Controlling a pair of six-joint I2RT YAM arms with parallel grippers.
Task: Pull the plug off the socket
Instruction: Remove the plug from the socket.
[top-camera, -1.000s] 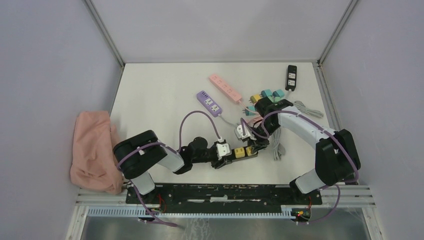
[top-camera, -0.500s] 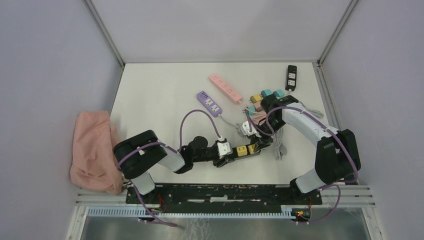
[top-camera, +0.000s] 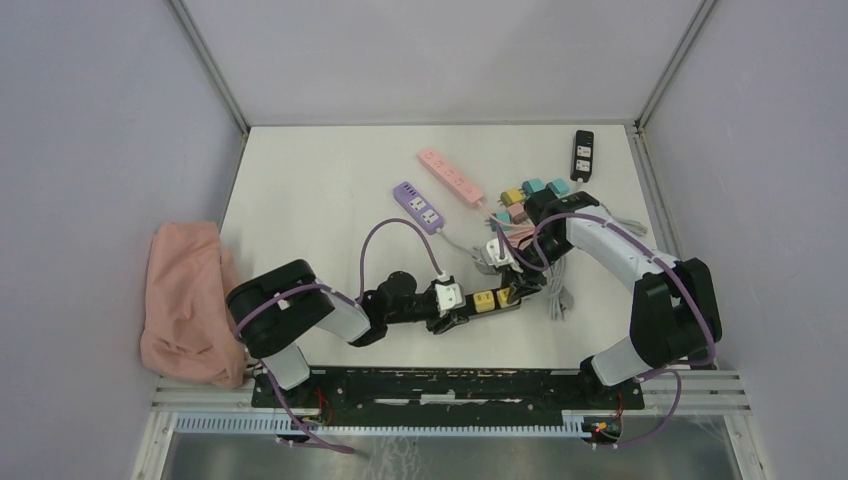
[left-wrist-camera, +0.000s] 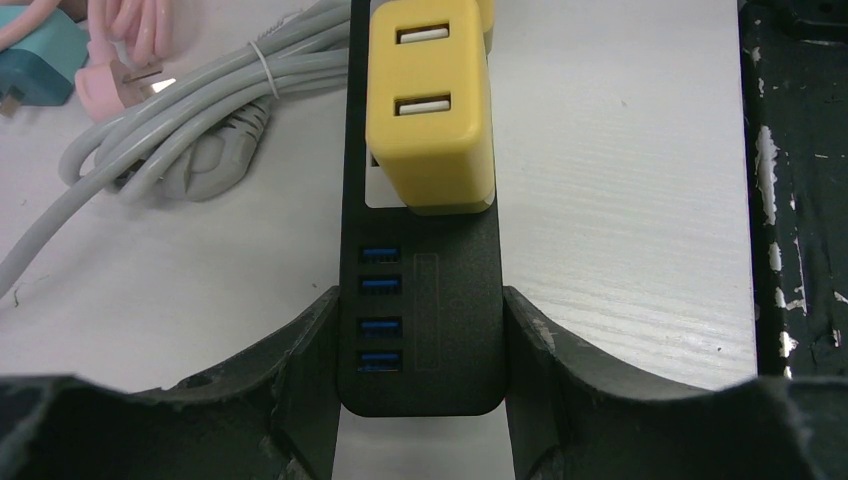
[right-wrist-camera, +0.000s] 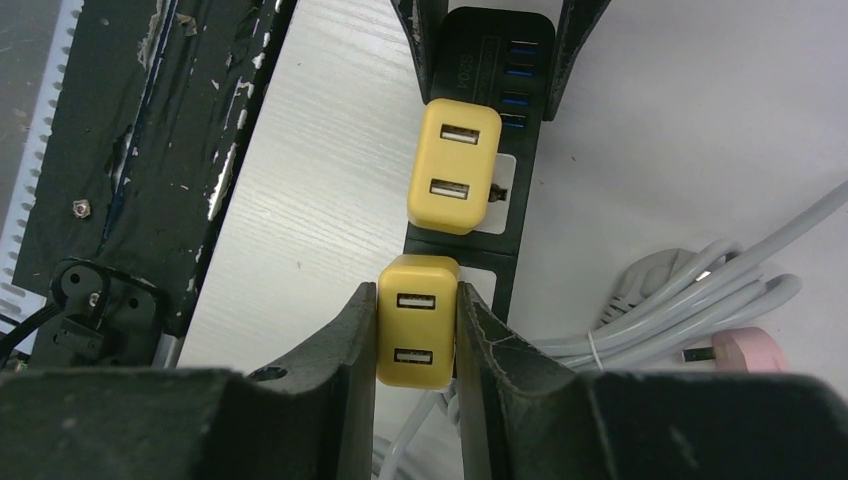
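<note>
At black power strip (left-wrist-camera: 420, 300): two yellow plugs (right-wrist-camera: 455, 165), one between right fingers (right-wrist-camera: 492, 350).

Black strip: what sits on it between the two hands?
A second yellow plug, sitting on the strip; the right wrist view shows it.

Left arm (top-camera: 335, 318) and right arm (top-camera: 610, 250) are white-and-black; purple cables (top-camera: 395, 223) loop along.

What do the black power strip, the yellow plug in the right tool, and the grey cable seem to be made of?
The black power strip: likely hard plastic, matte; its flat face shows almost no glare. The yellow plug: likely moulded plastic, satin; rounded corners with a soft sheen. The grey cable: probably a rubbery or vinyl jacket, smooth; it bends in loose loops.
</note>
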